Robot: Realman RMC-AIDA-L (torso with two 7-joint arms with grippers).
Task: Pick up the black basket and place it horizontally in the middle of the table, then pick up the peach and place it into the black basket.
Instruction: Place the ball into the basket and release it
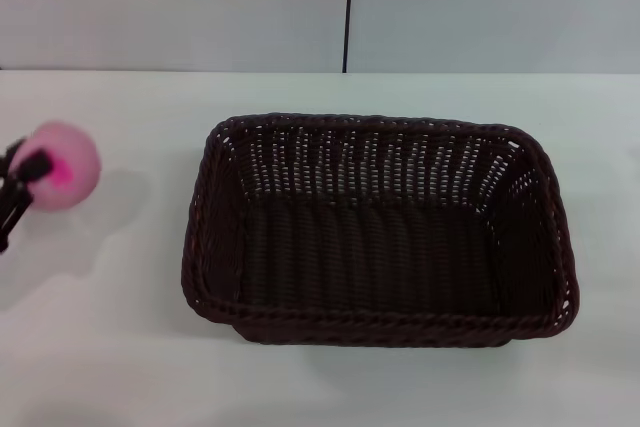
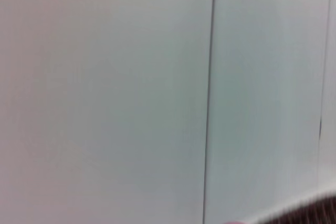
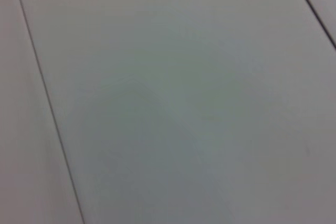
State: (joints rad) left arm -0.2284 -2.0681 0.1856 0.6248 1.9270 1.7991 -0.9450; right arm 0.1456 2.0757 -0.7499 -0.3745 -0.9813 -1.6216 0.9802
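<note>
Nearest, one black basket sits on the white worktop, long side running left to right, roughly central and a little to the right, its opening facing up and nothing inside it. Its braided rim and openwork sides are fully in sight in the head view; a dark woven strip in the corner of the left wrist view looks like its rim too. Well to the left of the basket, apart from it, one peach is pinched in the left gripper at the left edge of the scene; a shadow lies on the worktop beside it, so it seems lifted, though I cannot tell for sure. One dark finger crosses the fruit's magenta blotch. Farther back, a pale wall with one dark vertical seam stands behind the worktop. No right gripper shows in any view.
</note>
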